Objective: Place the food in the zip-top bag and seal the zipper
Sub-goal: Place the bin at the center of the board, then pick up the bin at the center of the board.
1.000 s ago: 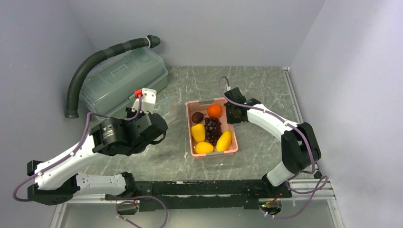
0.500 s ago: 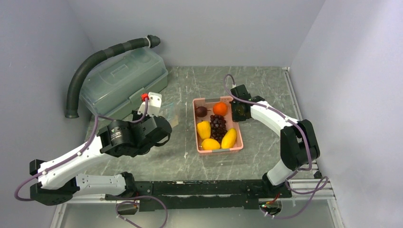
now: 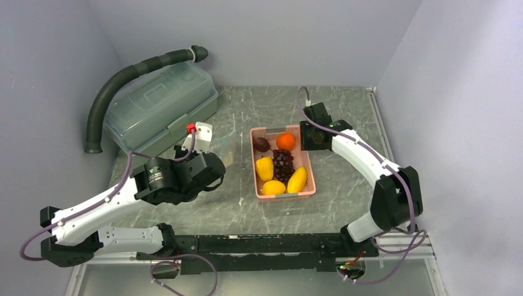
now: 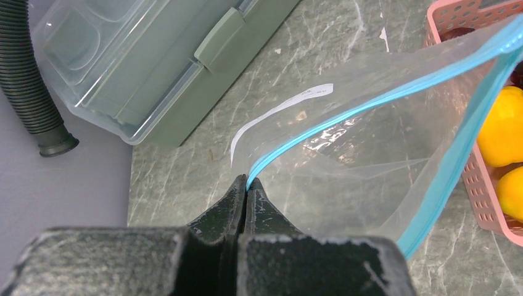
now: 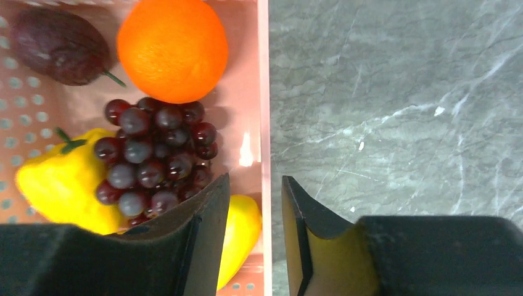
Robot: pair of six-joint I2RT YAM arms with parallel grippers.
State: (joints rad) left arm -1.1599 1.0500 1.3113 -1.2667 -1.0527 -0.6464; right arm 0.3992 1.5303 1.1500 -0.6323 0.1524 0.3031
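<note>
The bag [image 4: 345, 123] is being held open just left of the basket [image 5: 264, 92], the left claw [image 4: 247, 184] pinching one end of its blue zipper [image 4: 382, 98]. The fruit, orange [image 5: 172, 49] and grapes [image 5: 154, 160] included, is all lying in the basket on the desk [image 5: 401, 92]. The right claw [image 5: 256, 185] is hovering spread astride the basket's right wall. The left should be holding the mouth wide and steady while fruit is crossing singly.

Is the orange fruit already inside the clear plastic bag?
No, the orange lies in the pink basket, beside the grapes.
</note>
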